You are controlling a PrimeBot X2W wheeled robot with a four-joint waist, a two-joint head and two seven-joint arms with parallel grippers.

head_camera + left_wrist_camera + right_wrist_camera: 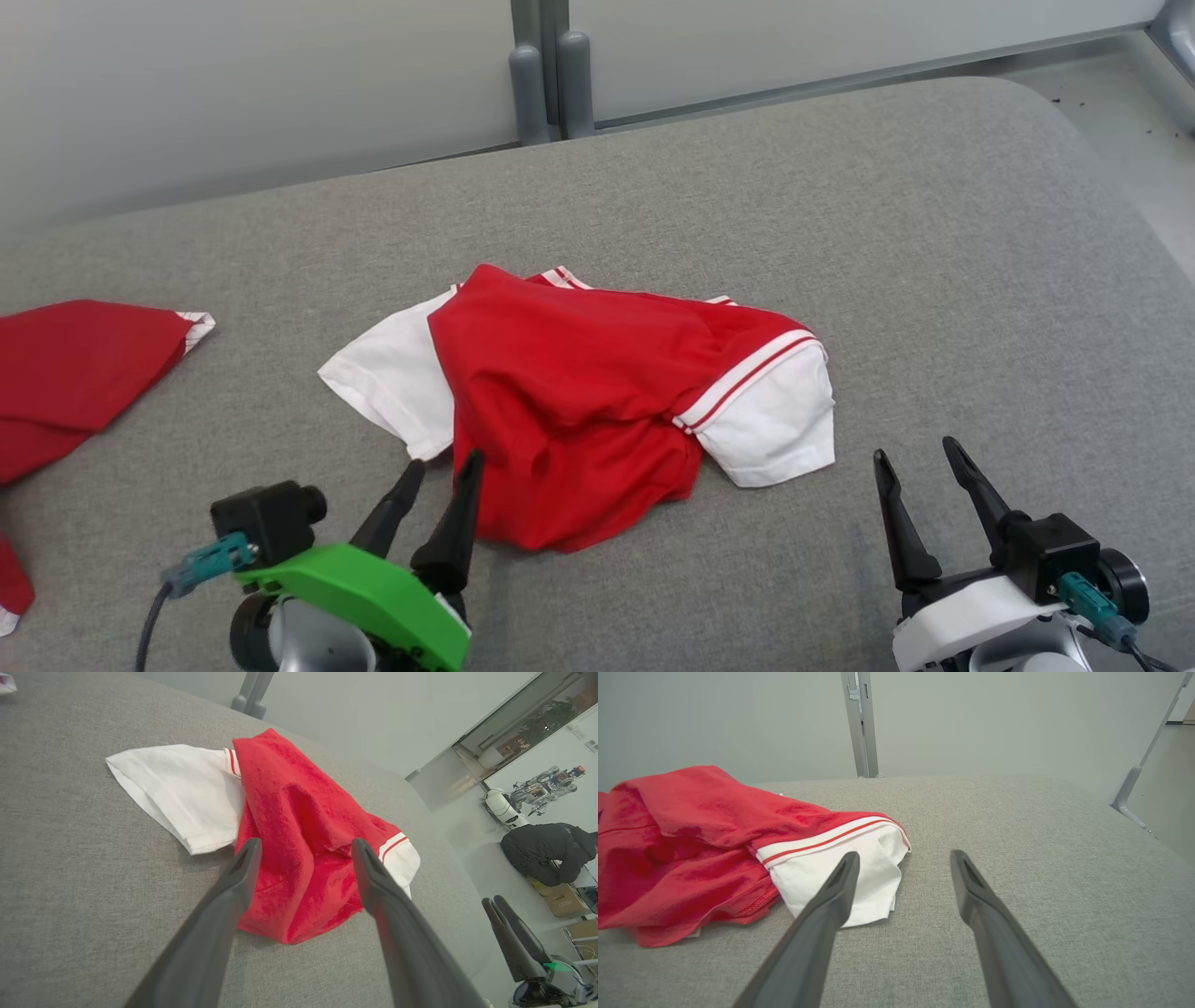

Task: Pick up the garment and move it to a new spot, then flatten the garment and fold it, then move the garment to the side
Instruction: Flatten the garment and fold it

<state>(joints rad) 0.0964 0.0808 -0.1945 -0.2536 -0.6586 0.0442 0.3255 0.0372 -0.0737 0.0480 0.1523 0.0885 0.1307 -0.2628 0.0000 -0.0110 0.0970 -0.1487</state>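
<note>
My left gripper (pixel 445 459): nearest to me, low on the left. Its two dark fingers are spread apart and hold nothing. The tips reach the near left edge of the garment; they are above the cloth and do not touch it.
My right gripper (pixel 915 448): low on the right, fingers parted and empty. It hangs over bare grey surface, just near and to the right of the white sleeve.
Garment (pixel 579 392): a red shirt with white sleeves and red-and-white striped trim, lying crumpled in a heap at the middle of the surface. One white sleeve (pixel 392 378) sticks out to the left. The other white sleeve (pixel 775 415) lies at the right near corner. The red body is bunched and folded over itself between them.
Surface (pixel 887 233): grey woven padding with a rounded far right corner.
Second red cloth (pixel 65 373): lies well apart at the far left edge, not part of this grasp.
Far edge: two grey posts (pixel 551 84) stand against a pale wall.
Step in hand: I judge this the first step, the pick-up. Nothing is lifted yet.
Next move: as I read it, my left fingers should close on the near red hem. My right fingers should stay open where they are.
</note>
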